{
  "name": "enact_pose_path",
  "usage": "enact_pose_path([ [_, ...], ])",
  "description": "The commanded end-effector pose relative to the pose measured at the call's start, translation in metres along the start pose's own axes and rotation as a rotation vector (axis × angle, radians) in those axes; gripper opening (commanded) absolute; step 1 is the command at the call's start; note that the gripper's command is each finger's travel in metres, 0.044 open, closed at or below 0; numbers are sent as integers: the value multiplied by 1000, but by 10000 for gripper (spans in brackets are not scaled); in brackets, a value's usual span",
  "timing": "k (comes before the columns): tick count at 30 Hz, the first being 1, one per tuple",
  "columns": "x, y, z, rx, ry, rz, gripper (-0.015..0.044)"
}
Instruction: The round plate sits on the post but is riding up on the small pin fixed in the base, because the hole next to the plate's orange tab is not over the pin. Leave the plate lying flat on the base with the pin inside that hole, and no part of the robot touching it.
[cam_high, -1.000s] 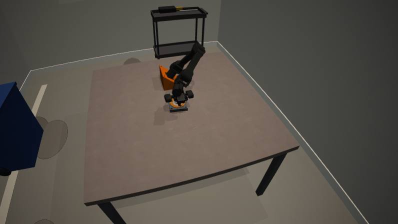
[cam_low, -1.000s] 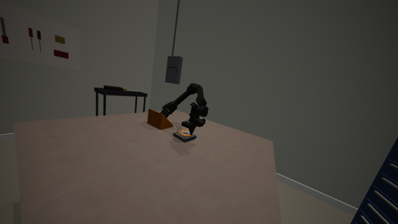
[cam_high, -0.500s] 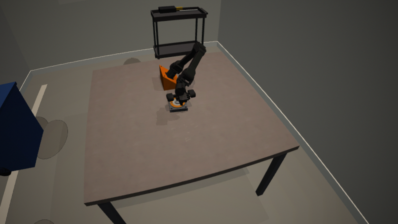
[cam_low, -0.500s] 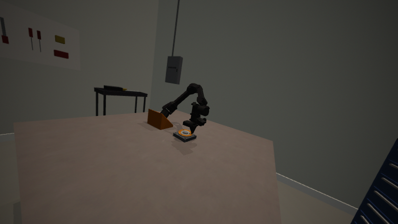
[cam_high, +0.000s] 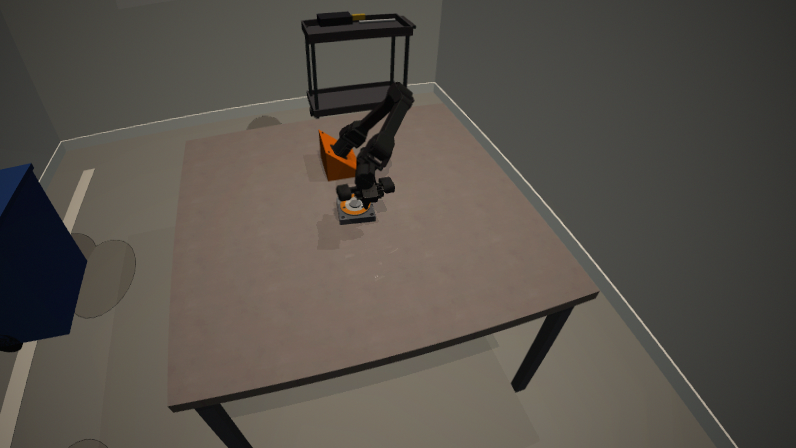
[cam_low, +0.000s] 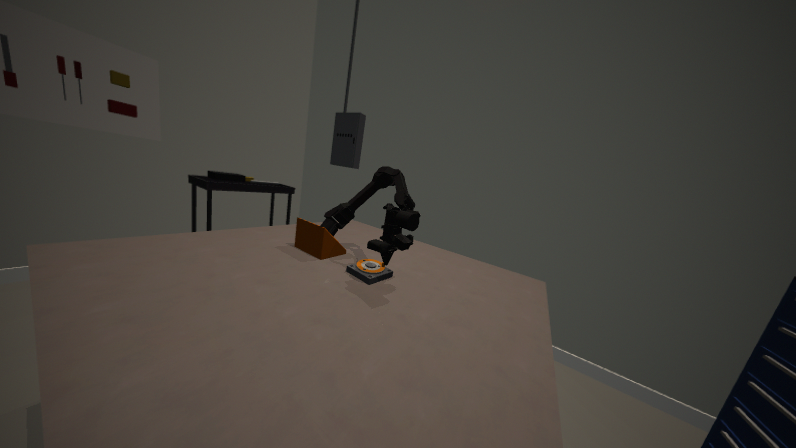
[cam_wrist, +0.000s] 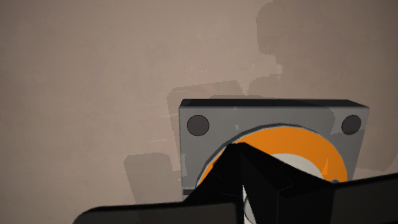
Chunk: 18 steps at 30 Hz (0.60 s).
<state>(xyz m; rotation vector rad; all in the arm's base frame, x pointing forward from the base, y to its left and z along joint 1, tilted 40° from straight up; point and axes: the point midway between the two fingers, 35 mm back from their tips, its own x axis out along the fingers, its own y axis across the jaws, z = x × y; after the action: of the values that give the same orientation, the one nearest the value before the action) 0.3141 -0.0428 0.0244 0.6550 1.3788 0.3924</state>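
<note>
My pincer (cam_wrist: 243, 150) was pressed together on nothing, its tip over the orange plate's (cam_wrist: 290, 142) rim on the grey base (cam_wrist: 225, 125), open table (cam_high: 389, 311) all around.

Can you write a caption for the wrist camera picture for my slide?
Shut gripper pokes down onto the orange round plate sitting on its grey base.

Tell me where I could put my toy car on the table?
The wide stretch of table between the base and the near edge is bare, and so are the left and right sides. It is crowded at the back middle: the wedge, the arm, and the shut hand down at the plate.
</note>
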Motion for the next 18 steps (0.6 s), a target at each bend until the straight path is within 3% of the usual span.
enact_pose_path([
  [1,4,5,-7,13,19,11,0],
  [18,2,15,-16,13,19,12,0],
])
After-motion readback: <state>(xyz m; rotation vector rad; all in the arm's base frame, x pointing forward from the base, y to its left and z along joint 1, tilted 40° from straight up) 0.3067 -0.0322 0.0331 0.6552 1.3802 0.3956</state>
